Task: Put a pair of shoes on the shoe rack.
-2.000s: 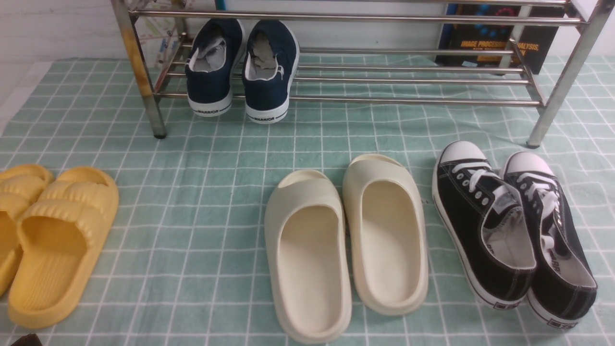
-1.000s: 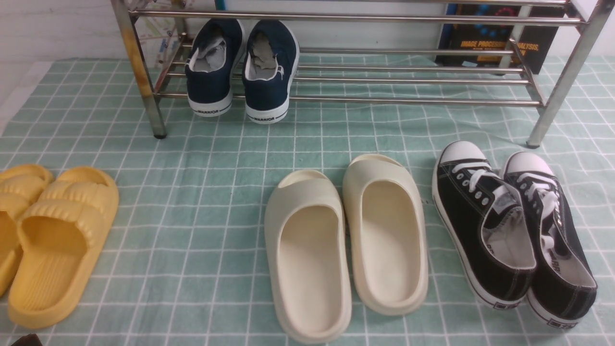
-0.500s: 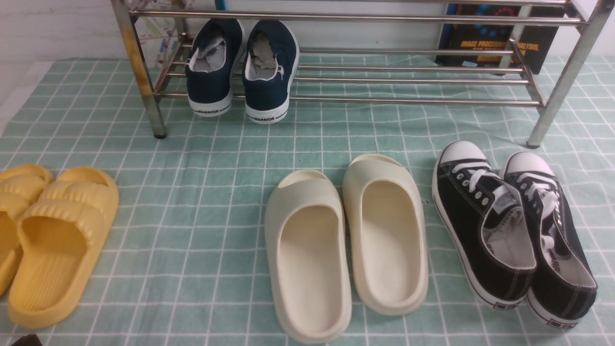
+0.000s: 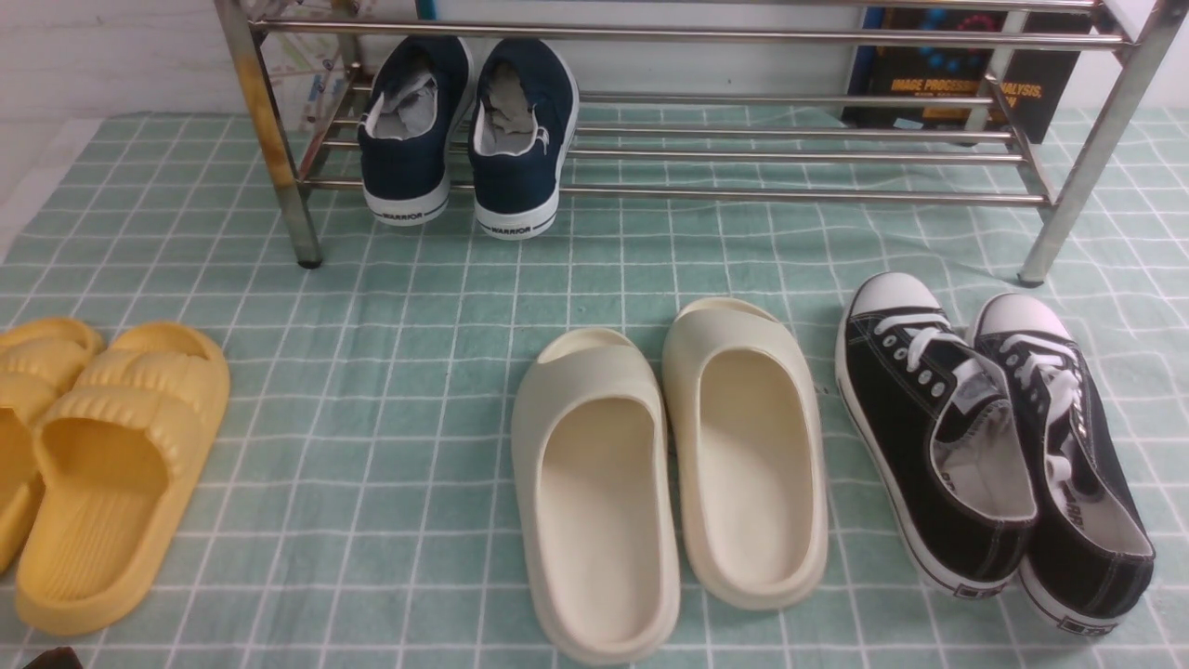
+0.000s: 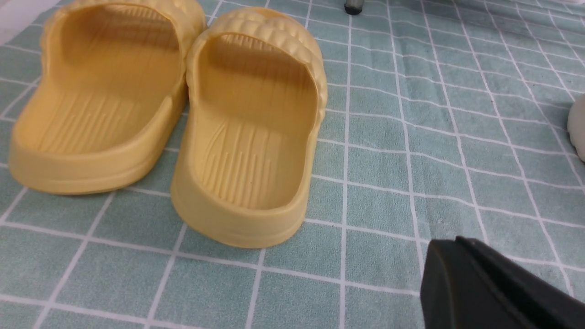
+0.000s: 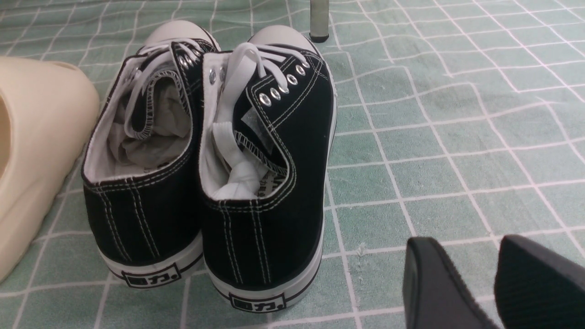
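Pair of shoes (image 4: 464, 130): navy canvas, white rubber soles, grey-white lining; set side by side on the lower bars at the left end of the rack, heels facing the camera.
Shoe rack (image 4: 799, 193): shiny round metal tubes, long horizontal bars, upright legs.
Cloth (image 4: 390, 372): green, soft weave, white grid.
Cream slides (image 4: 669, 474): smooth foam, rounded.
Black sneakers (image 4: 994, 446): canvas, white laces and toe caps.
Yellow slides (image 4: 102, 465): ribbed foam.
Left hand (image 5: 466, 246): black fingers pressed together, nothing held.
Right hand (image 6: 496, 256): fingers parted by a narrow gap, empty.
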Controlling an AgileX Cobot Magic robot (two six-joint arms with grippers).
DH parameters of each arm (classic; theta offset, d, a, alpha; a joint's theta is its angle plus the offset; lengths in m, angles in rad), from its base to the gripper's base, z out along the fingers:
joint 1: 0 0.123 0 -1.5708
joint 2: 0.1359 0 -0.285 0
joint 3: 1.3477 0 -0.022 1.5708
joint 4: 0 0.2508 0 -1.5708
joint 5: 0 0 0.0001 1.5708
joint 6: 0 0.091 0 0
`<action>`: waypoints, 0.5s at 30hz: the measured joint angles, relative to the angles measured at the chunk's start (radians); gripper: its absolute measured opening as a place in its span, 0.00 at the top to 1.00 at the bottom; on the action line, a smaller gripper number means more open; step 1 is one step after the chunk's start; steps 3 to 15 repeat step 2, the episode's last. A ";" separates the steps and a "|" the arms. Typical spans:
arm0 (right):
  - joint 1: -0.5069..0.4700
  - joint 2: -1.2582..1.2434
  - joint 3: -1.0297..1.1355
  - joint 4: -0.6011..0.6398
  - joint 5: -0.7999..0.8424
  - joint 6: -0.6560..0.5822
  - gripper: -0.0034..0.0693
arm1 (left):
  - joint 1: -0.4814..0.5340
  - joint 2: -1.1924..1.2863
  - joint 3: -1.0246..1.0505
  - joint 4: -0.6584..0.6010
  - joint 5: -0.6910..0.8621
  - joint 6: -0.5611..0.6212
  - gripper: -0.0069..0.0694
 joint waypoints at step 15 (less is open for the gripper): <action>0.000 0.000 0.000 0.000 0.000 0.000 0.61 | 0.000 0.000 0.000 0.000 0.000 0.000 0.91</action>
